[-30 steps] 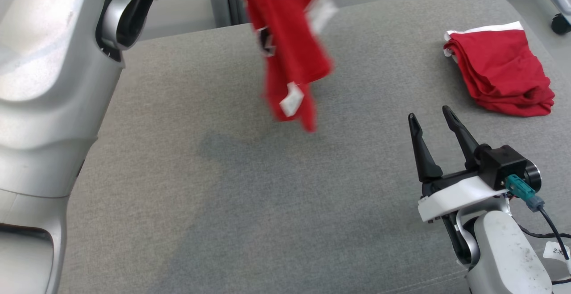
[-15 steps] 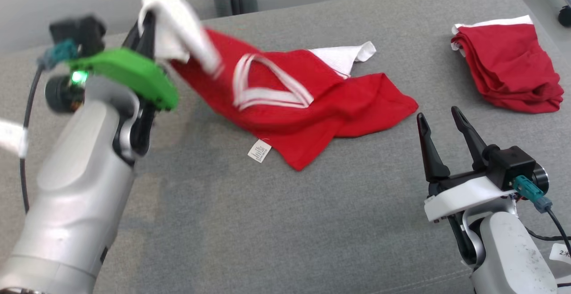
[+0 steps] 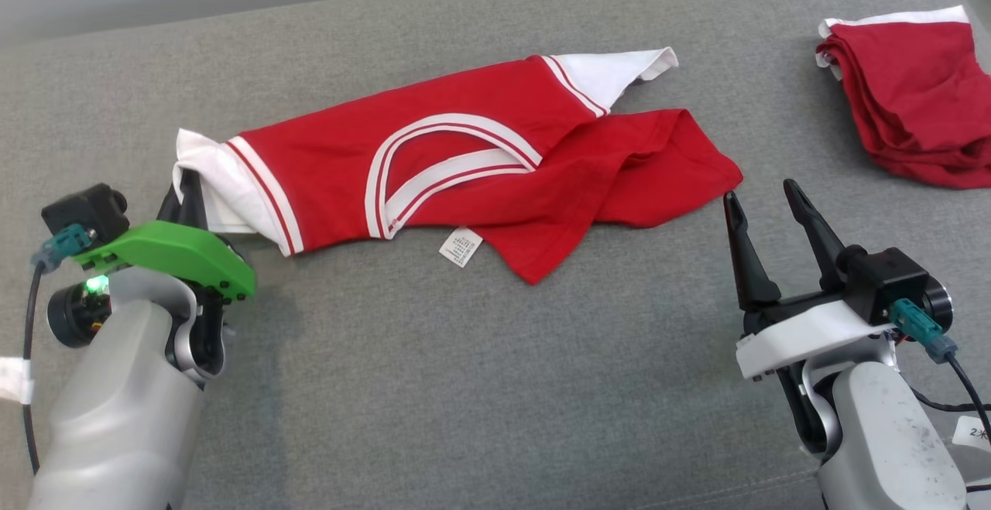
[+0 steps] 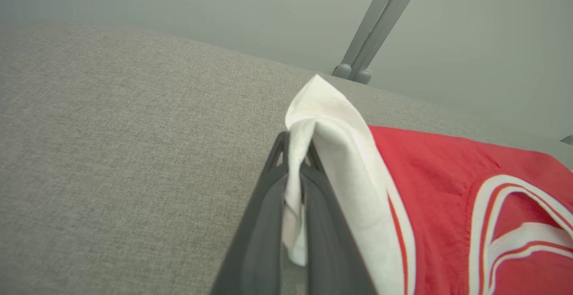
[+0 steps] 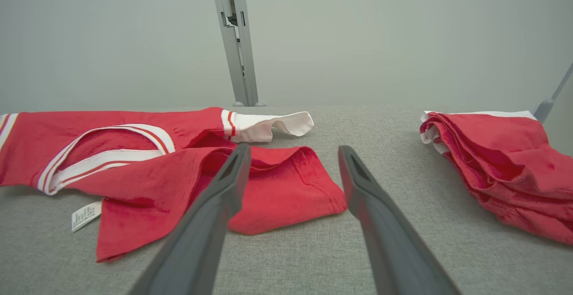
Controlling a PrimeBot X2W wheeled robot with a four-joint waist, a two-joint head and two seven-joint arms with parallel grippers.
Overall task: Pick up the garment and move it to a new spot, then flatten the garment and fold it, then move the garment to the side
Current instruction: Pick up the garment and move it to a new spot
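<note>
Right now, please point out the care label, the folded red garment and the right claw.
care label (image 3: 461, 248), head view, middle of the white tag
folded red garment (image 3: 913, 100), head view, its top red layer
right claw (image 3: 759, 190), head view, midway between its two fingertips

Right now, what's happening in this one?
The left pincer is shut on the white sleeve of a red shirt. The shirt lies spread but rumpled on the grey cushion, with its lower part bunched over itself. The right pincer stands open and empty near the shirt's other end. A second red garment sits folded at the far right.
</note>
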